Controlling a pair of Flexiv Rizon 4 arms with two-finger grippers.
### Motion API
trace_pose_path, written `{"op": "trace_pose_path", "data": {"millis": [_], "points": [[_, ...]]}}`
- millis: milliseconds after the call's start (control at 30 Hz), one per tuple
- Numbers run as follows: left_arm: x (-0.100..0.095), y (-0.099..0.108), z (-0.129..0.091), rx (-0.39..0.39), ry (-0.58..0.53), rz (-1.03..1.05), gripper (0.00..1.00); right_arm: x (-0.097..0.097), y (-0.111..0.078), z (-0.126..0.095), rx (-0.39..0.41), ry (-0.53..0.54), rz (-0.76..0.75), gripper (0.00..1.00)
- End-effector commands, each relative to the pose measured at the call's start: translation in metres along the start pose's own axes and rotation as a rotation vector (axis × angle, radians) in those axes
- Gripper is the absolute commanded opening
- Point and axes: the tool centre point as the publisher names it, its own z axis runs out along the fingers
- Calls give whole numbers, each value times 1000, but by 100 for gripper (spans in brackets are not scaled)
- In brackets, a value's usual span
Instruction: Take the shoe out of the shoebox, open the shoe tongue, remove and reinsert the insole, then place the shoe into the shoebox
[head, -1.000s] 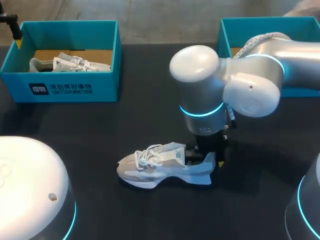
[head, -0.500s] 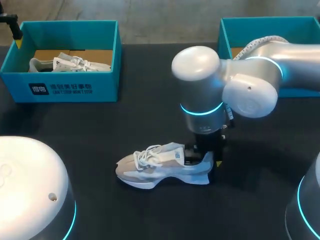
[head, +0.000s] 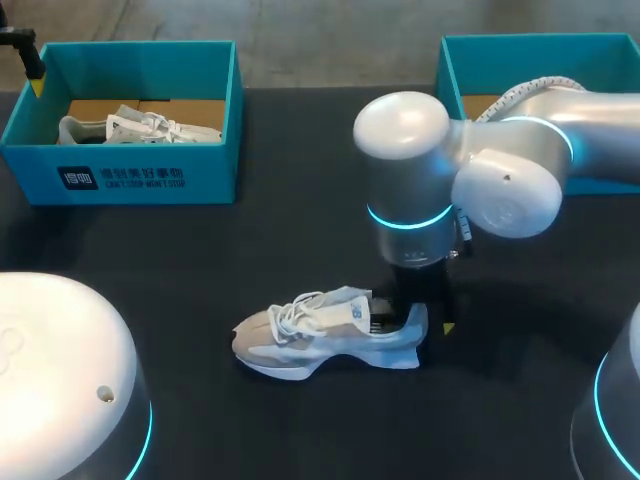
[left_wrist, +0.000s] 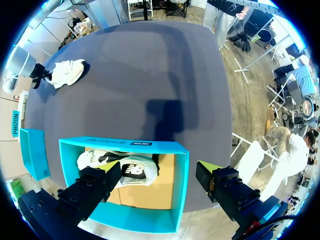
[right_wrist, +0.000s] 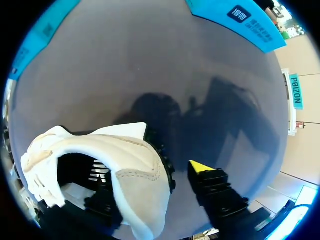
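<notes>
The right gripper (head: 416, 318), fingers apart and straddling the heel unclamped, is risking tipping the white-and-grey laced fabric sneaker (head: 300, 338) if closing off-centre.

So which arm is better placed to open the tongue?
Probably right: the right gripper sits at the heel of the shoe on the table; the left gripper hangs over the shoebox, far away.
</notes>
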Motion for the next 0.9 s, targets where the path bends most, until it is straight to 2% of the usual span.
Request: {"op": "trace_pose_path", "data": {"millis": [33, 167, 367, 633, 900], "points": [[0, -2, 0, -4, 3, 0, 100, -1, -3, -8, -8, -1, 4, 100], [0, -2, 0, -4, 3, 0, 100, 0, -5, -19, -2, 10, 13, 100], [0, -2, 0, -4, 3, 0, 100, -9, -7, -41, 17, 103, -25, 100], [0, -2, 0, -4, 3, 0, 100, -27, -5, -75, -43, 193, -167, 100], [0, -2, 0, -4, 3, 0, 100, -35, 2, -88, -33, 242, -349, 100]]}}
